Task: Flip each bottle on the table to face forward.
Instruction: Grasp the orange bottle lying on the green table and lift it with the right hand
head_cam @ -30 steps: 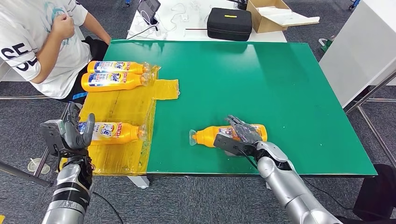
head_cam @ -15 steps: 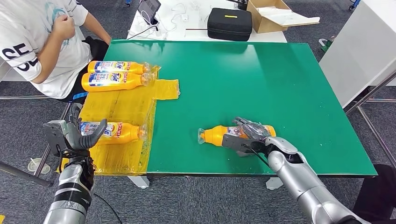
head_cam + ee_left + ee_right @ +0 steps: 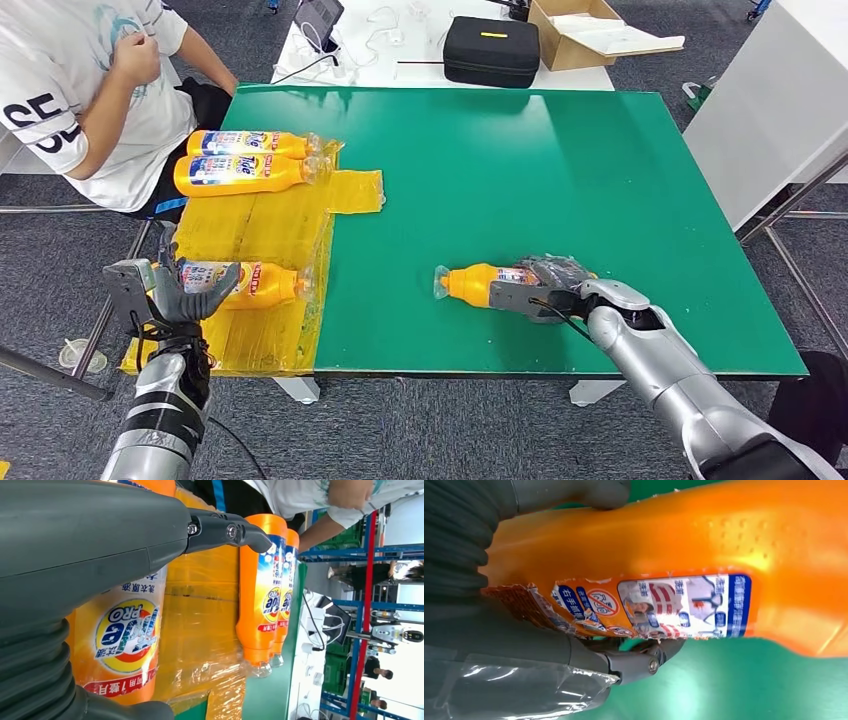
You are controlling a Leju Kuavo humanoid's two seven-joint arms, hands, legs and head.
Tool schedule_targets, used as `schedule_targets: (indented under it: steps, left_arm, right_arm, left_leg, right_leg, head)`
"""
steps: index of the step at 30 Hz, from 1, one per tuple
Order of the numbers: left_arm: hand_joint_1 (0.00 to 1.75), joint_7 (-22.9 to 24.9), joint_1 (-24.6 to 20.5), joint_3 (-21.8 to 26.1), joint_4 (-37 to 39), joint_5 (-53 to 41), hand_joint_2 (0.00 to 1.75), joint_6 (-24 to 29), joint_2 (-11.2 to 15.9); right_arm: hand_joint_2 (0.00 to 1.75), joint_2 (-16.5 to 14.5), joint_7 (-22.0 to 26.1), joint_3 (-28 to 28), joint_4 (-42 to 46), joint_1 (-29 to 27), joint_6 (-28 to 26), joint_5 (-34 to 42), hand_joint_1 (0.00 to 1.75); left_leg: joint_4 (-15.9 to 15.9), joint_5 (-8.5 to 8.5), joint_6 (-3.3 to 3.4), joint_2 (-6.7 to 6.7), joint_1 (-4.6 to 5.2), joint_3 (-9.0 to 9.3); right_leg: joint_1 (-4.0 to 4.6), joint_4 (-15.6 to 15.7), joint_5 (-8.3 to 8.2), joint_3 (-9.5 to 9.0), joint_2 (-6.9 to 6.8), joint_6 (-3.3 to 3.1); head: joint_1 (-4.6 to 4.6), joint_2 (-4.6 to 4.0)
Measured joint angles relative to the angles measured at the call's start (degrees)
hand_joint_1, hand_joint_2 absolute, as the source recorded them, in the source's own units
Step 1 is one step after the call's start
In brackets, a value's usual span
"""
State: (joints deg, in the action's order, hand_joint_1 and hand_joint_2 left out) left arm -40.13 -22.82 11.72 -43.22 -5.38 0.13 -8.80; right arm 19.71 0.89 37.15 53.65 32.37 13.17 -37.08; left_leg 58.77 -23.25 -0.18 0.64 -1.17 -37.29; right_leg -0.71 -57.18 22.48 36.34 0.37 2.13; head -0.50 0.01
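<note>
Rightward since before, right hand (image 3: 548, 287) grips lying orange bottle (image 3: 475, 284), wrist low.

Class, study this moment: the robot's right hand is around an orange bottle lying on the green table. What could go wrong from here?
1. The right hand grips the orange bottle over its torn back label; the smooth plastic might slip or roll as it turns.
2. The bottle lies near the green table's front edge, so a fumbled flip could drop it.
3. The left hand hovers by the bottle on the yellow sheet and might nudge it.
</note>
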Motion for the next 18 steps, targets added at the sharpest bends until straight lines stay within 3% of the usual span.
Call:
schedule_targets:
  steps: [4,8,12,18]
  left_arm:
    - [0.0,0.0,0.0,0.0,0.3,-0.1,1.75,0.4,-0.2]
    - [0.0,0.1,0.0,-0.3,0.5,-0.5,1.75,0.0,-0.5]
    - [0.0,2.2,0.9,-1.5,0.0,0.3,1.75,-3.7,-1.6]
    - [0.0,8.5,4.1,-5.1,-4.4,7.3,1.75,-14.1,-3.7]
  right_arm:
    - [1.75,0.3,0.3,0.2,0.7,-1.2,-3.2,1.5,1.75]
    - [1.75,-1.4,3.0,-1.7,3.2,-5.5,-11.4,3.6,1.75]
    - [1.75,-6.5,8.2,-7.4,9.0,-11.6,-23.9,2.6,1.75]
    - [1.75,-14.9,14.9,-16.0,17.7,-18.4,-38.0,-0.5,1.75]
  left_leg:
    - [0.0,0.0,0.0,0.0,-0.01,0.0]
    - [0.0,-0.01,0.0,0.0,-0.03,-0.02]
    - [0.0,-0.05,-0.04,-0.02,-0.05,-0.04]
    - [0.0,-0.08,-0.05,0.02,-0.05,-0.09]
  right_leg:
    - [0.01,0.0,0.0,0.0,0.0,0.0]
    - [0.06,0.0,0.01,0.0,0.0,-0.01]
    - [0.07,0.0,0.03,0.05,0.0,-0.02]
    - [0.06,0.0,0.08,0.1,-0.01,-0.03]
  head:
    - [0.0,0.0]
    - [-0.01,-0.01]
    - [-0.02,-0.01]
    - [-0.01,-0.01]
